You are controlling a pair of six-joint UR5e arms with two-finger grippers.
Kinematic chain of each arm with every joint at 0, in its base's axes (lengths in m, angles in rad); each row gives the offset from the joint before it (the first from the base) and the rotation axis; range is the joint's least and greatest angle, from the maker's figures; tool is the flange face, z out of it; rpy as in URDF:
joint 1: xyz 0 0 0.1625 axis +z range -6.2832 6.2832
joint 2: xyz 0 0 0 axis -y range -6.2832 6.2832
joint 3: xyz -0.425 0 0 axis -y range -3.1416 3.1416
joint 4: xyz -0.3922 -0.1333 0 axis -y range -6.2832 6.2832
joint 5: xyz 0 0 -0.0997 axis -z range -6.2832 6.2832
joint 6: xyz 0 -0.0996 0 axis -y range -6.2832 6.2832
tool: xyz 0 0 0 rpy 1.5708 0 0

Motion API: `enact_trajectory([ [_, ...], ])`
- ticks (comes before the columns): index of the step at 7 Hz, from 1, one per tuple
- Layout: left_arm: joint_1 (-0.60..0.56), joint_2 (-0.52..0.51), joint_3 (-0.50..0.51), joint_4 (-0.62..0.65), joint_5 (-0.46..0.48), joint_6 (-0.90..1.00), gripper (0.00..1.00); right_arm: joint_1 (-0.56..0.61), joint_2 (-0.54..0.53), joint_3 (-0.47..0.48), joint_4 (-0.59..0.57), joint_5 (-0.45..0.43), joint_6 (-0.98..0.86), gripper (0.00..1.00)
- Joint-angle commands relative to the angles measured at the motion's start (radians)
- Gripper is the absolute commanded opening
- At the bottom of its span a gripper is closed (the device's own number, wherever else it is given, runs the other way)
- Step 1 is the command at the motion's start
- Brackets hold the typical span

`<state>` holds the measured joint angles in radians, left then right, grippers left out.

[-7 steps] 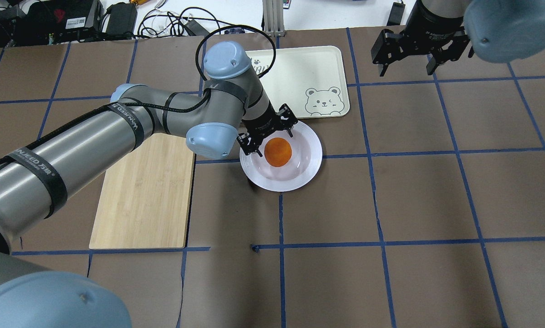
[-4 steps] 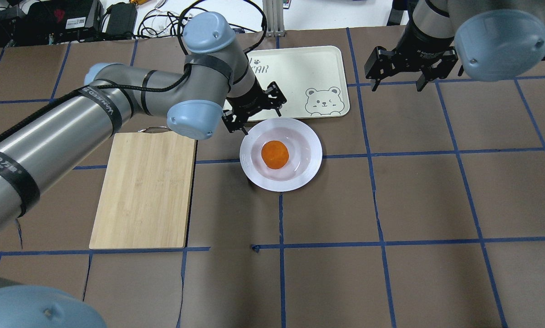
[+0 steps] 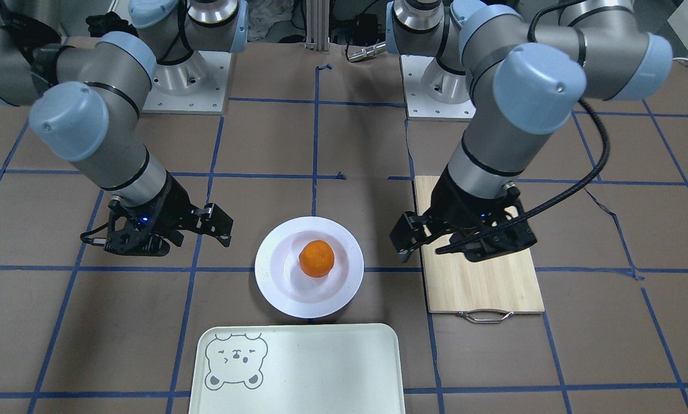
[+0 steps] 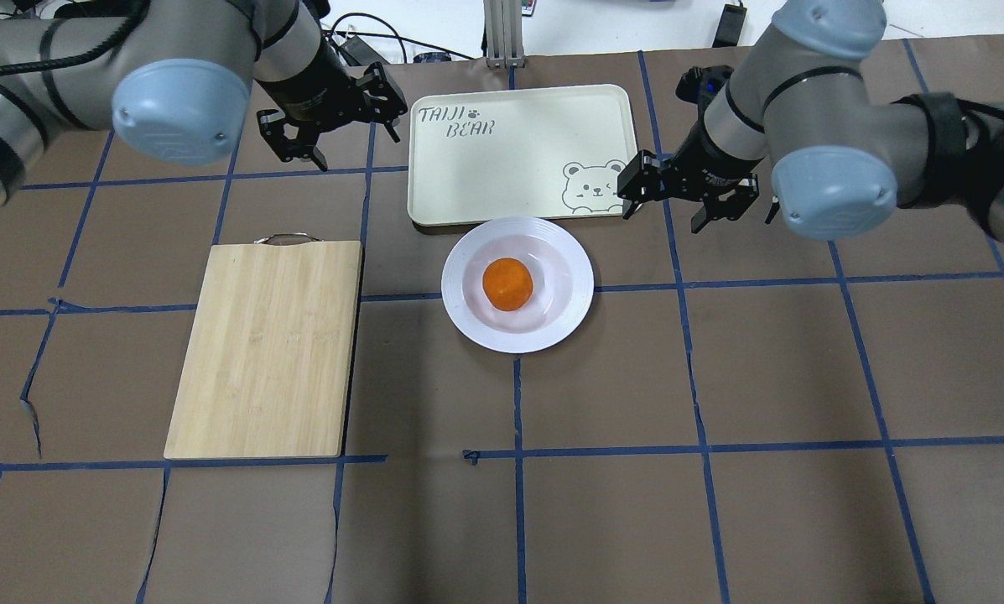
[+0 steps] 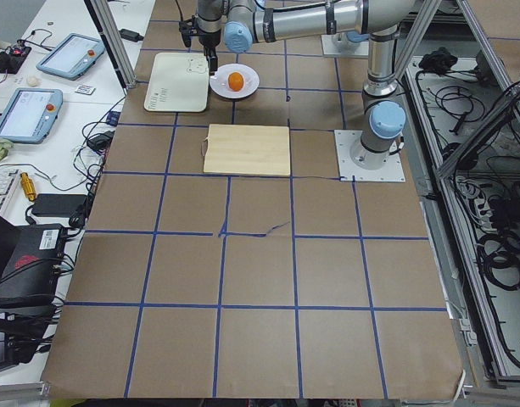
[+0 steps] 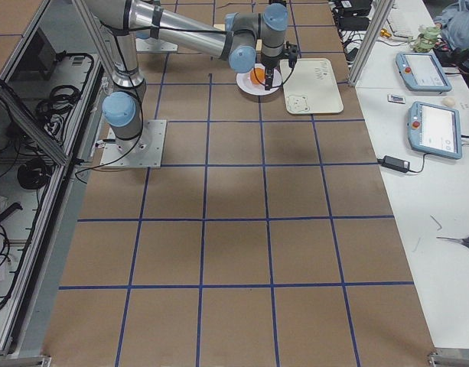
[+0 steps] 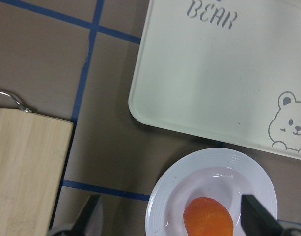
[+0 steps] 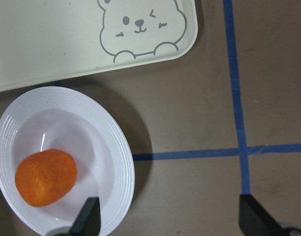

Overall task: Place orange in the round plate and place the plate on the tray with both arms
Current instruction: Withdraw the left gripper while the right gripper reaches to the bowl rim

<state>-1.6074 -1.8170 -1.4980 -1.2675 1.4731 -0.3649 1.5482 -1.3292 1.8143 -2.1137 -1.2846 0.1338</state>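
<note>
The orange point(image 4: 507, 284) lies in the sunken centre of the white round plate point(image 4: 565, 299), which sits on the table touching the near edge of the cream tray point(image 4: 518, 143). Nothing lies on the tray. My left gripper point(image 4: 342, 138) hangs open and holds nothing, left of the tray's far corner and well away from the plate. In the left wrist view its fingertips point(image 7: 91, 216) frame the plate point(image 7: 248, 196) and the orange point(image 7: 208, 219) from above. My right gripper point(image 4: 700, 206) is open too, just right of the tray's bear corner. The right wrist view has the plate point(image 8: 111, 147) at lower left.
A bamboo cutting board point(image 4: 267, 348) with a metal handle lies left of the plate. Brown paper with blue tape lines covers the table. Cables and boxes crowd the far edge behind the tray.
My left gripper has let go of the orange and drawn back from the plate to the far left. The right gripper has come in leftward to the tray's near right corner.
</note>
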Motion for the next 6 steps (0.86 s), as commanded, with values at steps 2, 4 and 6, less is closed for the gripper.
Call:
enact_trajectory([
  [2, 0.095, 0.083, -0.033, -0.085, 0.09, 0.007, 1.0, 0.091, 0.137, 0.069, -0.262, 0.093, 0.145, 1.0],
  [4, 0.106, 0.143, -0.059, -0.18, 0.09, 0.167, 1.0, 0.098, 0.18, 0.071, -0.266, 0.096, 0.152, 1.0],
  [6, 0.113, 0.185, -0.064, -0.317, 0.154, 0.317, 1.0, 0.101, 0.205, 0.072, -0.275, 0.1, 0.17, 1.0],
])
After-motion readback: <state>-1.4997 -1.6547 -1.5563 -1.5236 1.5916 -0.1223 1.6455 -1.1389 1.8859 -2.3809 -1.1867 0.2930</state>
